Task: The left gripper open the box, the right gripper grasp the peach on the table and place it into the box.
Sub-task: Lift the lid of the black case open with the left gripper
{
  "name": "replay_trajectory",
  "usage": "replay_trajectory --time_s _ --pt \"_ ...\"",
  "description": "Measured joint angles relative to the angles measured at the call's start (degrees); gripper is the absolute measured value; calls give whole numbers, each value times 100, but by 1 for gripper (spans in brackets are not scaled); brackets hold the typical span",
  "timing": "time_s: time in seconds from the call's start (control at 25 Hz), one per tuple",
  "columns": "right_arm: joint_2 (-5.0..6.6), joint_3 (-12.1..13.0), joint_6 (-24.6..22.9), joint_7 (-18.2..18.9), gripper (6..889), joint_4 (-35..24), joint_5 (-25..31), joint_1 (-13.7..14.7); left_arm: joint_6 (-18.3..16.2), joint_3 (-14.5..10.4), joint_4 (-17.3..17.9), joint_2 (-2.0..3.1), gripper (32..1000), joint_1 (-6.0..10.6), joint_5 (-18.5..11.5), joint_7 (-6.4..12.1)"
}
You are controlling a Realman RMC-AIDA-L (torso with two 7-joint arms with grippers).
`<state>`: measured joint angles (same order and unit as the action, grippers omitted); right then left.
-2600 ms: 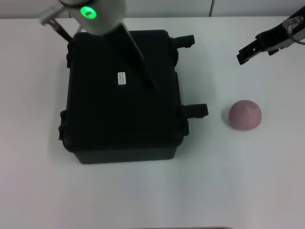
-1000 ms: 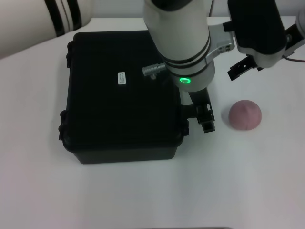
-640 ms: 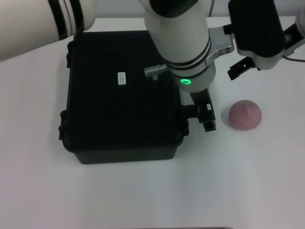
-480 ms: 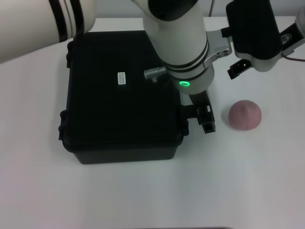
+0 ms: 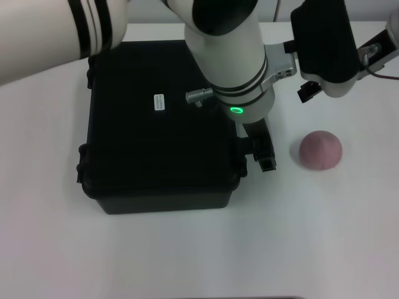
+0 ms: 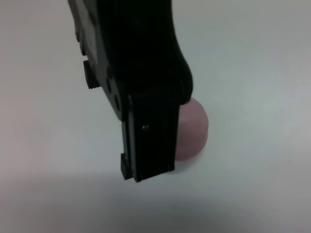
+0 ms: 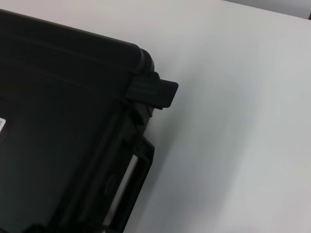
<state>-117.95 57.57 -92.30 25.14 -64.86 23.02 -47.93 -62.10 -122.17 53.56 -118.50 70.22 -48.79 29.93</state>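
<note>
The black box (image 5: 156, 149) sits shut left of centre, a white label on its ribbed lid. My thick white left arm reaches across it, and the left gripper (image 5: 267, 162) hangs open beside the near latch (image 5: 245, 148) on the box's right side, holding nothing. In the left wrist view the left gripper (image 6: 148, 170) stands in front of the peach (image 6: 195, 131). The dusty-pink peach (image 5: 320, 150) rests on the table to the right, apart from both grippers. The right gripper (image 5: 307, 92) hovers beyond the peach, largely hidden by the left arm. The right wrist view shows the box (image 7: 58, 121) corner and its far latch (image 7: 158, 92).
A white table (image 5: 187, 249) stretches around the box. The left arm's bulky wrist housing (image 5: 324, 43) hangs over the far right, close to the right arm's silver wrist (image 5: 377, 53).
The left arm has swung from over the lid's far half to the box's right side by the near latch. In the last second it crept slightly left. Box and peach have not moved.
</note>
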Motion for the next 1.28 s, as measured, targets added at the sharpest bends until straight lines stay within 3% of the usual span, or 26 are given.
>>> replay_trajectory --time_s 0.6,1.28 --pt "0 0 7 8 853 1 0 -17 243 -193 -308 3 815 9 -184 237" --pt "-3 0 100 73 852 198 0 -46 338 -243 -461 4 816 -84 -219 352"
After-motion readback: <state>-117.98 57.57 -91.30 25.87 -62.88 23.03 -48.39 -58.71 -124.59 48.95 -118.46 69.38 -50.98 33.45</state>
